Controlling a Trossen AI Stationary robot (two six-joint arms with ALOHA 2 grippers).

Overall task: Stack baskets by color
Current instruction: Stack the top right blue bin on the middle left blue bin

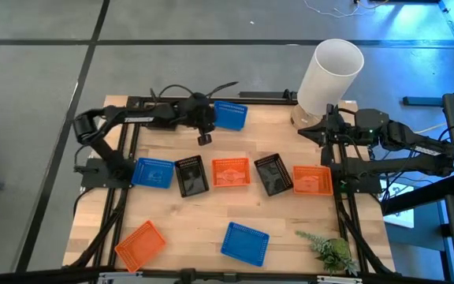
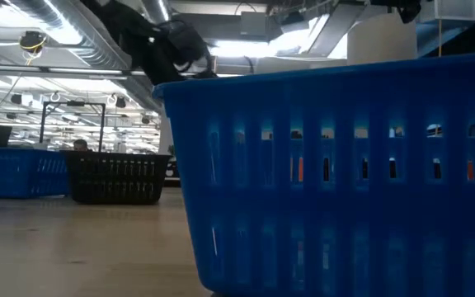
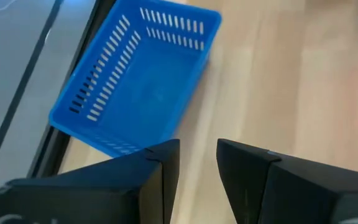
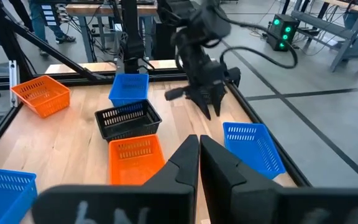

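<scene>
Several baskets lie on the wooden table. A blue basket (image 1: pixel 229 115) sits at the far edge. A blue (image 1: pixel 154 173), a black (image 1: pixel 191 175), an orange (image 1: pixel 231 172), a second black (image 1: pixel 273 173) and a second orange basket (image 1: pixel 312 180) form a row across the middle. An orange (image 1: pixel 140 243) and a blue basket (image 1: pixel 244 242) lie near the front edge. My left gripper (image 1: pixel 204 139) hangs open above the table, just left of the far blue basket (image 3: pixel 135 81) and clear of it. My right gripper (image 4: pixel 197 155) is shut and empty, raised at the far right (image 1: pixel 310 132).
A tall white cylinder (image 1: pixel 331 75) stands at the far right corner, behind my right arm. A small green plant (image 1: pixel 329 251) lies at the near right corner. Bare wood lies between the middle row and the far blue basket. A black frame (image 1: pixel 180 100) borders the table.
</scene>
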